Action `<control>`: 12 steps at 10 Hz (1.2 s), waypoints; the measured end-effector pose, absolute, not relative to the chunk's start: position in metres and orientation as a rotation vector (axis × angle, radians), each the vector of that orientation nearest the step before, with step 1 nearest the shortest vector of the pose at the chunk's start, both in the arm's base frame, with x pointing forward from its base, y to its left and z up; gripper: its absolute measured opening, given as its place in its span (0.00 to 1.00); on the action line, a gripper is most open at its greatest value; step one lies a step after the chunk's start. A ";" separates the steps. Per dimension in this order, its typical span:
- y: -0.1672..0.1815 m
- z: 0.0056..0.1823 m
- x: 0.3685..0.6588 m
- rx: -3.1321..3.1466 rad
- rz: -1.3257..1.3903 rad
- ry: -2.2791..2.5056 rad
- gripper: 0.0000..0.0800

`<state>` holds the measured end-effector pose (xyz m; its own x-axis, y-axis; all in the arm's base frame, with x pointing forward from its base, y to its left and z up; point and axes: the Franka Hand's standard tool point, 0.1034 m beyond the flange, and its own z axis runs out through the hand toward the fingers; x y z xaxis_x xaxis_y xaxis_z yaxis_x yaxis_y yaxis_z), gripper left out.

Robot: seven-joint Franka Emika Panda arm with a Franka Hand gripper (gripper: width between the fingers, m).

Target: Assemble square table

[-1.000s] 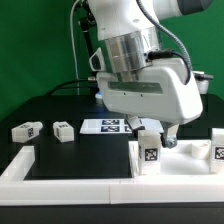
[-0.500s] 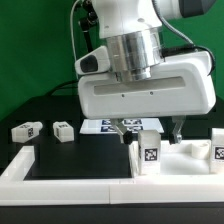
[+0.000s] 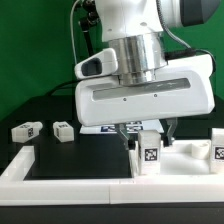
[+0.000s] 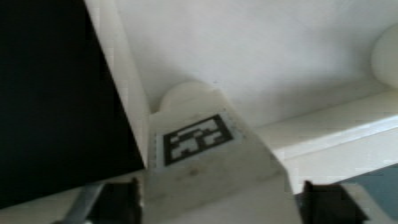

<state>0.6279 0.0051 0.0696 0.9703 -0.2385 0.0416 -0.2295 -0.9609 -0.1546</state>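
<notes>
The white square tabletop [image 3: 186, 160] lies at the exterior view's right. One tagged white leg [image 3: 150, 153] stands upright on its near corner, and a second leg [image 3: 218, 151] stands at the right edge. My gripper [image 3: 148, 133] hangs low over the near leg with its jaws apart on either side of it. In the wrist view the leg [image 4: 199, 140] sits between my two dark fingers [image 4: 118, 203] on the tabletop [image 4: 267, 50], with thin gaps showing. My gripper [image 4: 222, 206] is open. Two loose legs [image 3: 25, 130] [image 3: 63, 130] lie on the black table at the left.
The marker board [image 3: 103, 126] lies flat behind my gripper. White border rails [image 3: 70, 186] run along the front and left of the work area. A green backdrop stands behind.
My gripper has turned over the upright near leg, and now straddles its top. The legs and tabletop have not moved.
</notes>
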 end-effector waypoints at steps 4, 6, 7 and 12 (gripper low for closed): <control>0.002 0.069 0.628 -2.861 -0.054 0.840 0.37; 0.002 0.069 0.627 -2.692 -0.016 1.282 0.37; 0.003 0.068 0.626 -2.544 0.013 1.531 0.37; 0.004 0.067 0.625 -2.022 0.118 2.053 0.37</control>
<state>0.6247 0.0041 0.0670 -0.0003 -0.9714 -0.2376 -0.9922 0.0300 -0.1213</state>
